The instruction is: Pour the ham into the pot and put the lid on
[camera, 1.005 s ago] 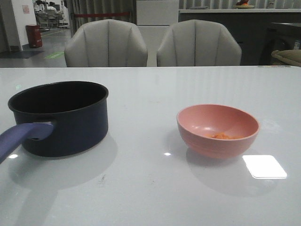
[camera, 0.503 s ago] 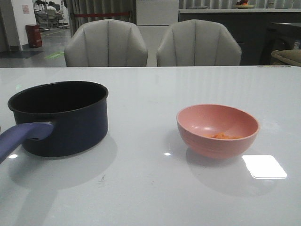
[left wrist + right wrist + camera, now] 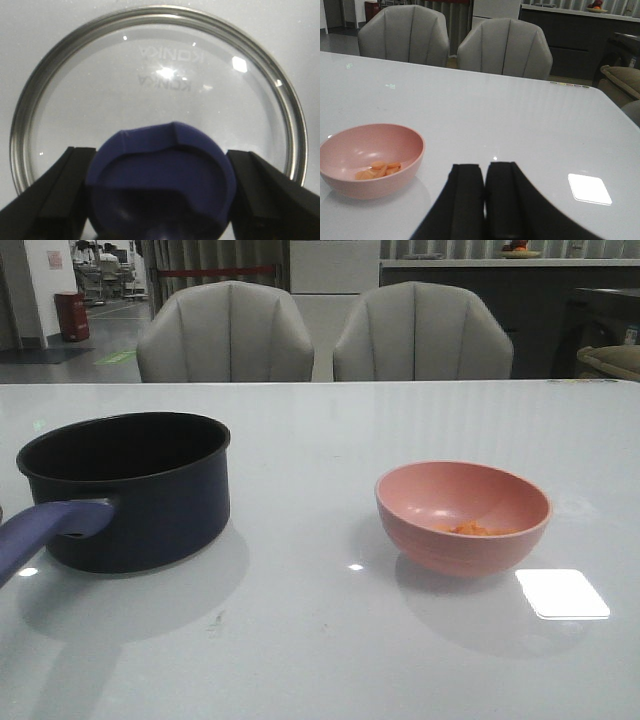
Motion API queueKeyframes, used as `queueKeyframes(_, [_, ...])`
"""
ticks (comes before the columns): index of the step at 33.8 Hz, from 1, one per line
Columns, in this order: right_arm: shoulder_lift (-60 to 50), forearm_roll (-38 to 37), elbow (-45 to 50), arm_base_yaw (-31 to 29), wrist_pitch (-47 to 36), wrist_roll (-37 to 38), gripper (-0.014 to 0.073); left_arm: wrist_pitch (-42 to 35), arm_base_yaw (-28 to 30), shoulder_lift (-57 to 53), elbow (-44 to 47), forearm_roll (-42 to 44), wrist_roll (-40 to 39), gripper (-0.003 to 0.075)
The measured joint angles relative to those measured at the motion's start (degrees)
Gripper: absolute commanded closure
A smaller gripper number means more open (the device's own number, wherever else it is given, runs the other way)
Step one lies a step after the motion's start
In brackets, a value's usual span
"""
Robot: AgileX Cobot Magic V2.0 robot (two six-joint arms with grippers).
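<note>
- My left gripper (image 3: 159, 200) is spread wide, one finger (image 3: 47, 200) on each side of the lid's purple-blue knob (image 3: 160, 180). The fingers stand beside the knob; whether the pads touch it I cannot tell.
- The lid (image 3: 150, 85) lies flat on the white table (image 3: 30, 30), dome up, its metal rim partly in my left wrist view. It does not appear in the front view.
- My right gripper (image 3: 485, 200) has its fingers pressed together with only a thin seam between them, and holds nothing. It hangs above bare table, well apart from the bowl.
- The pot (image 3: 130, 485) stands upright on the table (image 3: 320, 660) toward my left side, uncovered, its inside dark. Its handle (image 3: 45, 530) points toward me and to the left.
- The pink bowl (image 3: 462, 515) stands upright toward my right side, well apart from the pot.
- The ham (image 3: 475, 530) sits as a small orange heap at the bottom of the bowl; my right wrist view shows it too (image 3: 377, 171), toward the near side of the bowl floor.
- Two grey chairs (image 3: 225, 335) stand behind the far edge of the table.
</note>
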Motion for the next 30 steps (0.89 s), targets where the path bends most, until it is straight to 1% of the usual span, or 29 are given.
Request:
queueKeyframes(5, [0.0, 0.0, 0.0, 0.0, 0.0, 0.0, 0.0427, 0.62, 0.0, 0.0, -0.03, 0.7, 0.0, 0.0232])
queueKeyframes(7, [0.0, 0.0, 0.0, 0.0, 0.0, 0.0, 0.0427, 0.66, 0.0, 0.08, -0.03, 1.25, 0.0, 0.0206])
queueKeyframes(9, [0.0, 0.0, 0.0, 0.0, 0.0, 0.0, 0.0427, 0.77, 0.0, 0.08, -0.03, 1.49, 0.0, 0.0164])
queueKeyframes(12, [0.0, 0.0, 0.0, 0.0, 0.0, 0.0, 0.0427, 0.75, 0.0, 0.08, -0.13, 1.64, 0.0, 0.0127])
queueKeyframes(16, [0.0, 0.0, 0.0, 0.0, 0.0, 0.0, 0.0427, 0.75, -0.62, 0.08, -0.39, 2.85, 0.0, 0.0124])
queueKeyframes(22, [0.0, 0.0, 0.0, 0.0, 0.0, 0.0, 0.0427, 1.58, -3.34, -0.06, -2.13, 5.25, 0.0, 0.0129])
queueKeyframes(25, [0.0, 0.0, 0.0, 0.0, 0.0, 0.0, 0.0427, 2.12, -4.84, -1.74, -2.6, 6.42, 0.0, 0.0137])
queueKeyframes(30, [0.0, 0.0, 0.0, 0.0, 0.0, 0.0, 0.0427, 2.92, -6.33, -8.26, -2.58, 6.68, 0.0, 0.0137])
